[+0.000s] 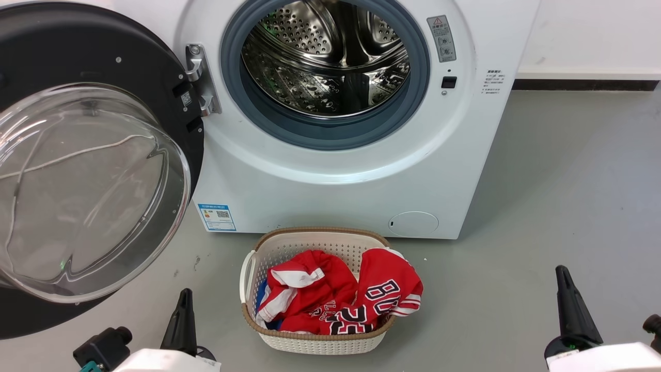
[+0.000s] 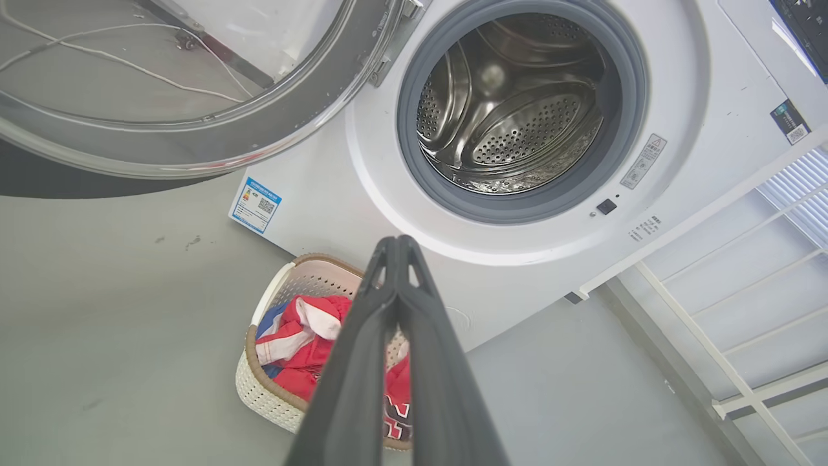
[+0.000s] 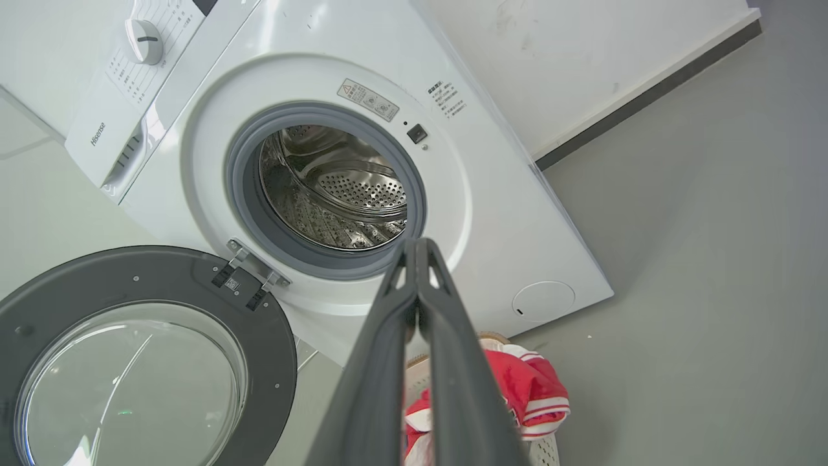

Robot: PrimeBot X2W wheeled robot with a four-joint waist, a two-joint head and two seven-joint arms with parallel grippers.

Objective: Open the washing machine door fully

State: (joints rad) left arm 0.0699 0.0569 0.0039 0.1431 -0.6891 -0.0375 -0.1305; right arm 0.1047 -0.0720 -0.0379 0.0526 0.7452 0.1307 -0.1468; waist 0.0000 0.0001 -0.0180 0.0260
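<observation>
The washing machine door (image 1: 88, 170) stood wide open, left of the washing machine (image 1: 320, 191), left gripper (image 2: 396, 246) and right gripper (image 3: 419, 247) both pressed together and empty, so any last nudge belonged gently on its black rim.

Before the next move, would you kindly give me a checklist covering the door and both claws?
1. The washing machine door stands wide open, off the drum: ok.
2. Door fully back on its hinge: cannot tell.
3. The left claw is shut, holding nothing: ok.
4. The right claw is shut, holding nothing: ok.
5. The laundry basket sits apart from the door: ok.
</observation>
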